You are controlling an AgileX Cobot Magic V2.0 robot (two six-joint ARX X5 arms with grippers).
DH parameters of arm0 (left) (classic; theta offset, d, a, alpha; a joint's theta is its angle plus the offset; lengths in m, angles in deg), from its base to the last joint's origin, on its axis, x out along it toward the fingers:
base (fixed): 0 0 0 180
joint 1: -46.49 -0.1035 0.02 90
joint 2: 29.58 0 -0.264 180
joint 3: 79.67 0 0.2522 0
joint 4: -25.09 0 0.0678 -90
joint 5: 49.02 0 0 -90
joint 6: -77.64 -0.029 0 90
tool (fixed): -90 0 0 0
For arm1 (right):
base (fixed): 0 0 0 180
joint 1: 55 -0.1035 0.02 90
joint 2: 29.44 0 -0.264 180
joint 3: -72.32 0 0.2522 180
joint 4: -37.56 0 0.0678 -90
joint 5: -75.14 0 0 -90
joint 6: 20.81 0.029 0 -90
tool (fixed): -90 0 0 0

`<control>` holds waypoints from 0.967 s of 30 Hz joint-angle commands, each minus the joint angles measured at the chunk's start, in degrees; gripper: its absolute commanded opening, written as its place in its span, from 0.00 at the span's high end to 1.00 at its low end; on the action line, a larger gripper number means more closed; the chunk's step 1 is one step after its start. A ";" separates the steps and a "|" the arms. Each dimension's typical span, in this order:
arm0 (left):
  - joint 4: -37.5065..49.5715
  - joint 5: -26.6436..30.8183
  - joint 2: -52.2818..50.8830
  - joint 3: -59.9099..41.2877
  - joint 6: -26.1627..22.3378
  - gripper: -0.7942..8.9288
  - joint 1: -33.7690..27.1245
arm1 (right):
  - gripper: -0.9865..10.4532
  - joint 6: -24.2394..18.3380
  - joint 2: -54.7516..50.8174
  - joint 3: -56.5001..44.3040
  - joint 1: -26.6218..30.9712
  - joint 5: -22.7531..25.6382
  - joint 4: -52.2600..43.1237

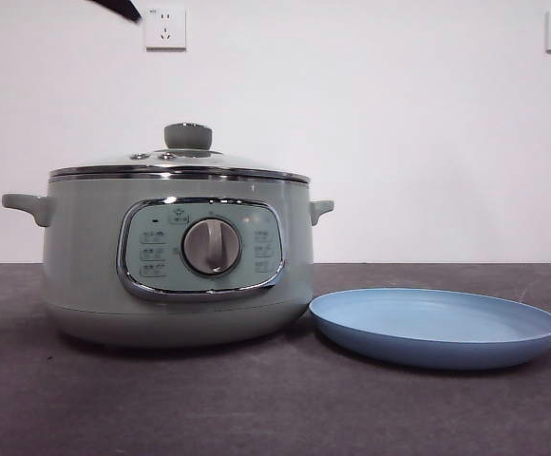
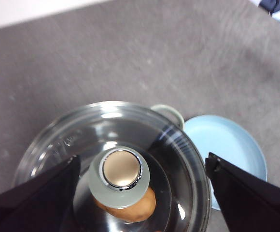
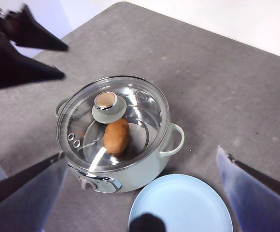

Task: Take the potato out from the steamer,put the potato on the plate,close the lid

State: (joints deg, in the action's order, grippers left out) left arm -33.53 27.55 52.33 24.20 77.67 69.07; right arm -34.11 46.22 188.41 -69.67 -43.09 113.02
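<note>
L gripper (image 2: 140, 193) hangs high up, jaws spread wide apart. R gripper (image 3: 145, 193) also up high, jaws wide too. In front view only one black arm tip (image 1: 119, 9) shows, top-left corner.

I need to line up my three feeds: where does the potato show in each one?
Front view: not visible; the steamer wall hides it, with the lid on.
Left wrist view: the potato sits under the glass, partly behind the lid knob.
Right wrist view: the potato lies inside the steamer, seen through the lid, beside the knob.
Shared landmark: the lid knob, with the plate next to the steamer.
</note>
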 commanded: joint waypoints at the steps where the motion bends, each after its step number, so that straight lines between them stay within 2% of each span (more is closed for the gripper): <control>1: 0.63 1.60 2.54 0.11 0.20 0.47 0.90 | 0.39 0.44 -0.28 0.24 -0.17 0.15 -0.42; 5: 1.16 4.48 5.81 0.11 0.15 0.47 1.60 | 0.39 0.44 -0.28 0.22 -0.17 0.17 -0.42; 25: 0.74 5.95 15.10 0.11 0.17 0.47 2.60 | 0.39 0.44 -0.28 0.22 -0.17 0.20 -0.42; 27: 0.07 5.97 15.37 0.11 0.11 0.53 2.73 | 0.39 0.44 -0.28 0.22 -0.17 0.20 -0.39; 29: -0.26 5.92 15.47 0.11 -0.09 0.64 2.95 | 0.39 0.44 -0.28 0.22 -0.17 0.20 -0.42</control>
State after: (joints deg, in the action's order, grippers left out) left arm -33.79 33.36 67.32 24.20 77.67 71.72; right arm -34.09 46.18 188.41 -69.67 -43.07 112.99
